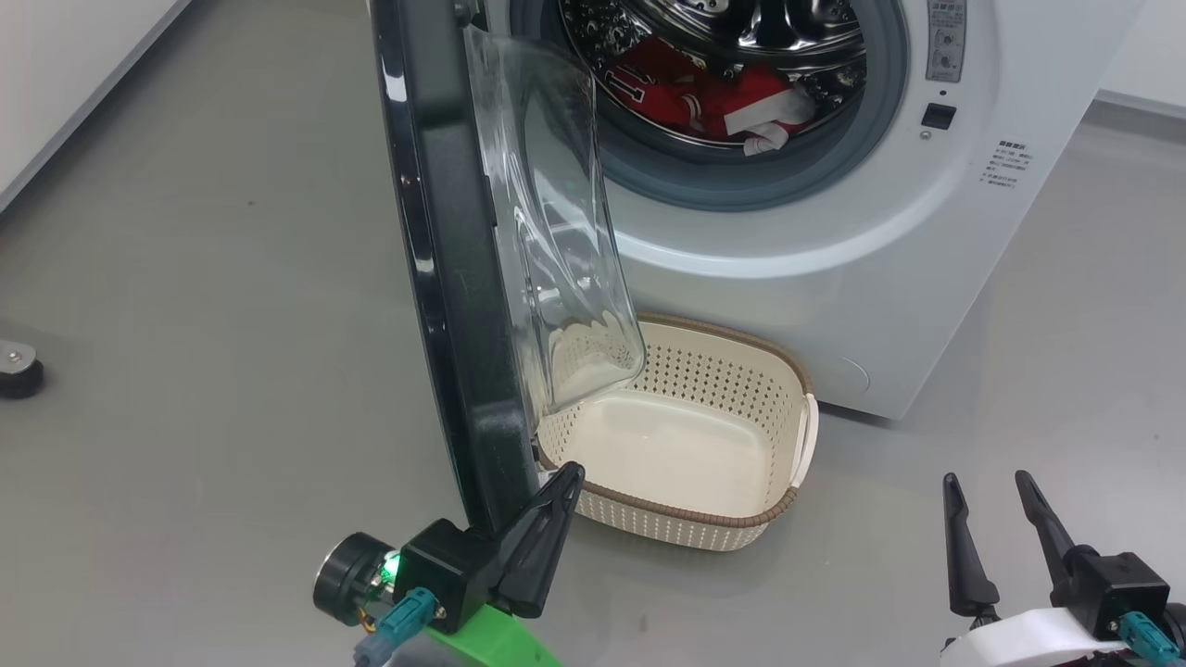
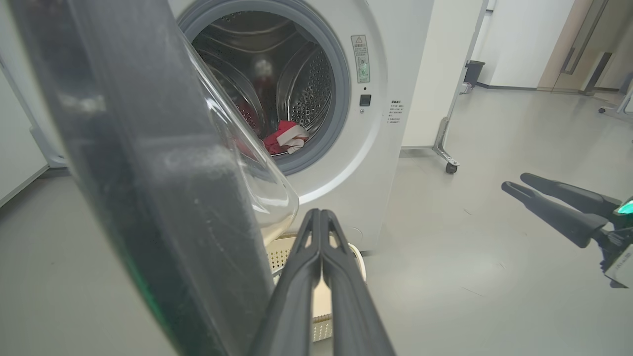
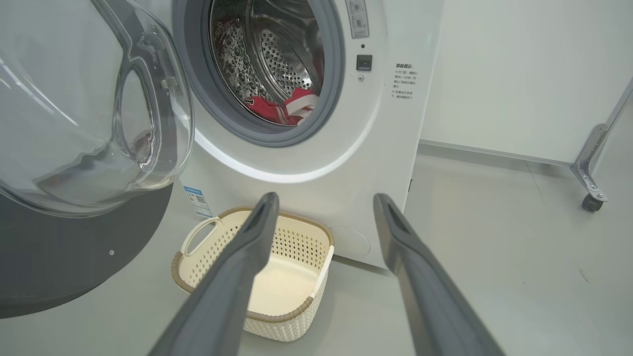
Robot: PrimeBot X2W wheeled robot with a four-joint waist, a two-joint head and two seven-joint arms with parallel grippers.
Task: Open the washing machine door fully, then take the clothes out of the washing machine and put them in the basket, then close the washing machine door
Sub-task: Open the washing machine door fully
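Just left of the closed left end effector [image 1: 561,482], we are finding the washing machine door [image 1: 445,278] edge-on; the right end effector [image 1: 984,482], spread empty, is sitting farther off.

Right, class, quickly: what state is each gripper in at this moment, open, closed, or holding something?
Left gripper: closed, nothing between its fingers, beside the rim of the washing machine door.
Right gripper: open, empty.

The grey floor [image 1: 213,306] before me carries the white washing machine [image 1: 788,278], and the cream basket [image 1: 741,524] stands on it just in front of that machine. A small black caster [image 1: 18,375] rests well off to my left.
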